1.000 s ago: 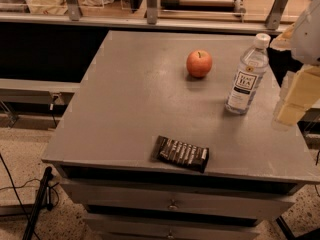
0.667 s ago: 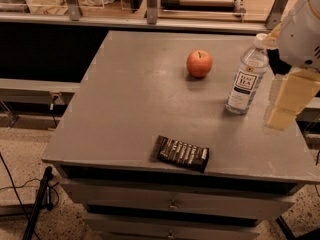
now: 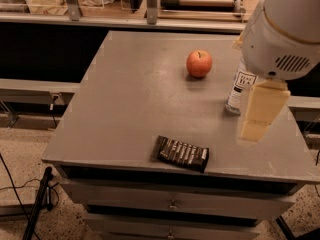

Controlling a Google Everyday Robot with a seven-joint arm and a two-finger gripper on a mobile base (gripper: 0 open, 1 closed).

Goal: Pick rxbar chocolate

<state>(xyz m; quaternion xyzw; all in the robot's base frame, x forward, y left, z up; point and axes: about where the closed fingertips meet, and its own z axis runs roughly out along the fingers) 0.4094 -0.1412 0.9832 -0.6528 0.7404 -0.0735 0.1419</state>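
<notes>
The rxbar chocolate point(image 3: 181, 153) is a flat dark bar with white lettering. It lies near the front edge of the grey table point(image 3: 125, 99), a little right of the middle. My gripper point(image 3: 257, 118) is a cream-coloured part hanging below the big white arm housing point(image 3: 285, 29). It hovers over the table's right side, to the right of the bar and higher than it, well apart from it.
A red apple point(image 3: 199, 63) sits at the back middle of the table. A clear bottle point(image 3: 238, 90) stands at the right, its top hidden behind my arm. Drawers point(image 3: 172, 204) are under the table. A shelf with bags runs along the back.
My arm has come in from the right edge towards the left and forward. It now covers the bottle's top. The bar, apple and bottle have not moved.
</notes>
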